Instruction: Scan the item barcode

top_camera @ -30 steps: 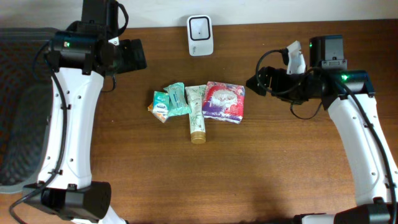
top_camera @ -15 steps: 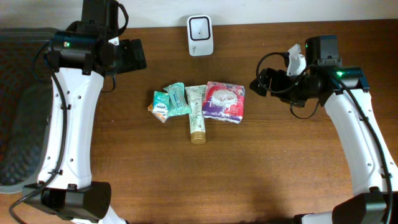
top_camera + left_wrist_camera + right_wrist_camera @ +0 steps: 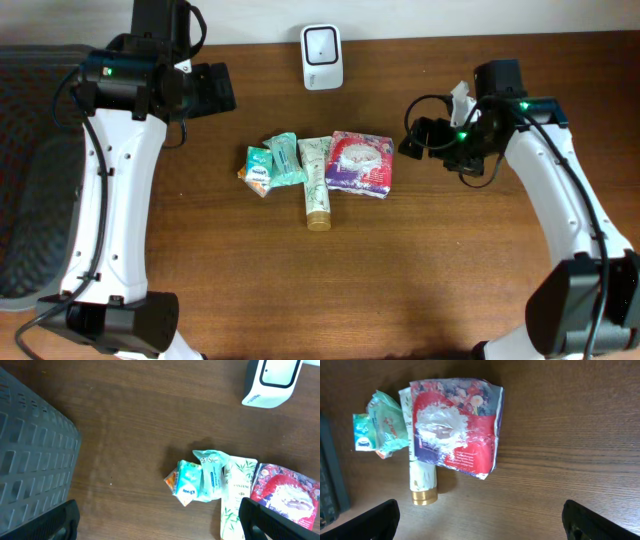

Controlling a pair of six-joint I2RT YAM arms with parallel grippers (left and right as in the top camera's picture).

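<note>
From here I see the white scanner (image 3: 322, 56) at the table's far edge, a grey crate (image 3: 30, 180) on the left, and mid-table a touching row: green sachets (image 3: 275, 162), cream tube (image 3: 316, 185), red-and-purple packet (image 3: 360, 162). The right gripper (image 3: 412, 138) hangs just beside the packet and the left gripper (image 3: 215, 88) well apart from the row, both with jaws spread wide and empty.

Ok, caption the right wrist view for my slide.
Open right fingers, with floral packet, gold-capped tube and green sachets on the table.
</note>
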